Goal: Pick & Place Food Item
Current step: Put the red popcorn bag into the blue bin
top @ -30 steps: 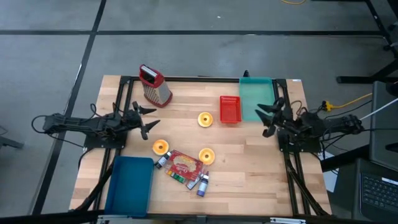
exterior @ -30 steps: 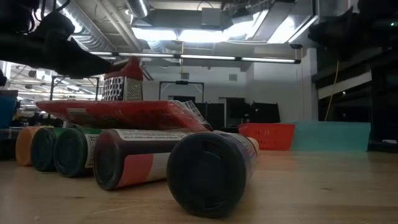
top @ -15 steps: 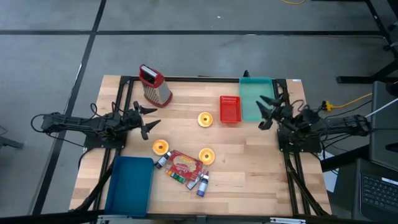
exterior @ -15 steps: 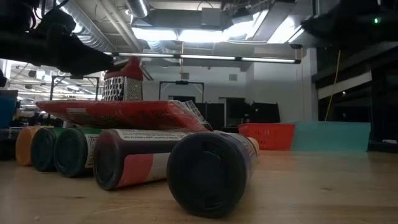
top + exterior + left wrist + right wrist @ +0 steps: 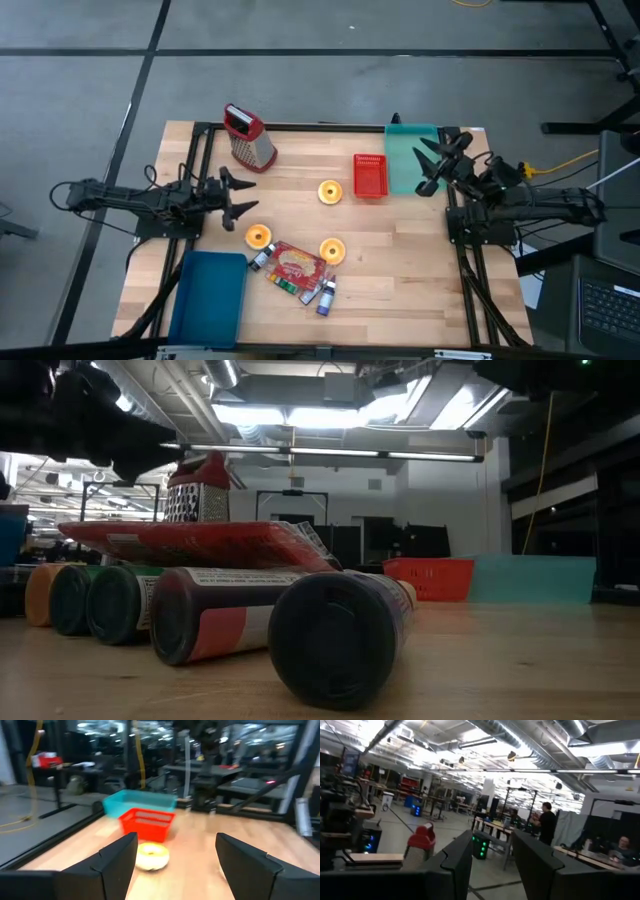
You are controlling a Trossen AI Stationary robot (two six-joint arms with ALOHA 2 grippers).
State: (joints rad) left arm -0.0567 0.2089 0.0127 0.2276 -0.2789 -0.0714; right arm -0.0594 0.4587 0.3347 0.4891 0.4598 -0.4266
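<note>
Three yellow ring-shaped food items lie flat on the wooden table: one (image 5: 329, 192) by the red basket (image 5: 370, 175), one (image 5: 258, 237) near my left gripper, one (image 5: 332, 251) beside the red packet. My left gripper (image 5: 238, 193) hangs open at the table's left side, pointing level toward the right. In the left wrist view (image 5: 176, 840) the food item (image 5: 152, 856) by the basket (image 5: 147, 824) lies ahead of its fingers. My right gripper (image 5: 428, 167) is open and raised over the teal tray (image 5: 408, 150) with nothing between its fingers (image 5: 492, 840).
A red-topped grater (image 5: 248, 137) stands at the far left. A red packet (image 5: 295, 265) lies on several small bottles (image 5: 335, 635) near the front middle. A blue bin (image 5: 208, 298) sits at the near left corner. People stand in the room beyond (image 5: 547, 822).
My right gripper has risen and swung toward the table's far edge, over the teal tray, rolling as it went; its fingers stay apart. My left gripper has stayed in place and turned a little. Nothing on the table has moved.
</note>
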